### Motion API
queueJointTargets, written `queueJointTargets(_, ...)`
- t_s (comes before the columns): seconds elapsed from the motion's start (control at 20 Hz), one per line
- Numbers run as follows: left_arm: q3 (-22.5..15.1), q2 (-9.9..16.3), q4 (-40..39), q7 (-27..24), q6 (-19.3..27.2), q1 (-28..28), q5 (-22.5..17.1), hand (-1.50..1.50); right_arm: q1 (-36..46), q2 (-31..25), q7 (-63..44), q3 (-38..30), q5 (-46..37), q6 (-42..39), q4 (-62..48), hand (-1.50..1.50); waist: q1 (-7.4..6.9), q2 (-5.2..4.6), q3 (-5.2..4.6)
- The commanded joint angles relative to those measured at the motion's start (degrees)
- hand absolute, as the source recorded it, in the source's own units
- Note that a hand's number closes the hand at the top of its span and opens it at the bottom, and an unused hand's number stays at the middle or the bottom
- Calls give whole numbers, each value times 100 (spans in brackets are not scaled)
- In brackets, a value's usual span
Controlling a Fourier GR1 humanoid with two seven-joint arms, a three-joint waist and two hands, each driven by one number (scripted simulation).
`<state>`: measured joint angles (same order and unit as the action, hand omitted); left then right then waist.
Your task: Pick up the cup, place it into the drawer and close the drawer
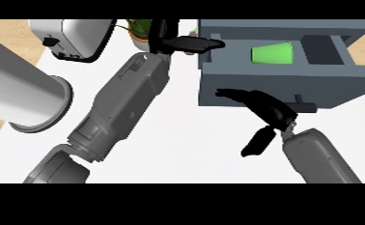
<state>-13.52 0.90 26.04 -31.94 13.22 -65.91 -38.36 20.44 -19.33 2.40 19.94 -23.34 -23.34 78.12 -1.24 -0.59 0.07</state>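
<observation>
Can't see all of the green cup (273, 53): lying on its side inside the open grey drawer (274, 81), partly walled in by the drawer's sides. Drawer handle (303, 104) mostly hidden behind the right hand (265, 108). Right hand against the drawer front, fingers relaxed and spread, thumb hanging down, gripping nothing. Left hand (187, 43) stretched up to the drawer's back left corner, fingers straight, also holding nothing. Toaster (71, 38) and plant pot (139, 32) cut off at the counter's far edge; metal canister (32, 101) cropped at the left edge.
</observation>
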Motion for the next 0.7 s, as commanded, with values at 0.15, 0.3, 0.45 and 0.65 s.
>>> queueJointTargets(0.15, 29, 252, 643, 128, -145, 601, -52, -150, 812, 481, 956, 35, -841, 941, -2648, 150, -341, -1, 10)
queueJointTargets(0.3, -16, 608, 831, 142, -541, 903, -14, -150, 1396, 399, 1456, -360, -760, 1091, -3451, 150, -378, -33, 11)
queueJointTargets(0.45, 11, 646, 1075, 68, -625, 1153, -77, -150, 1780, 246, 1905, -775, -578, 1238, -3974, 150, -568, -73, 19)
queueJointTargets(0.65, -36, 796, 1326, 266, -733, 1328, -88, -150, 2594, 47, 1992, -1336, -346, 1345, -4532, 150, -689, -90, 22)
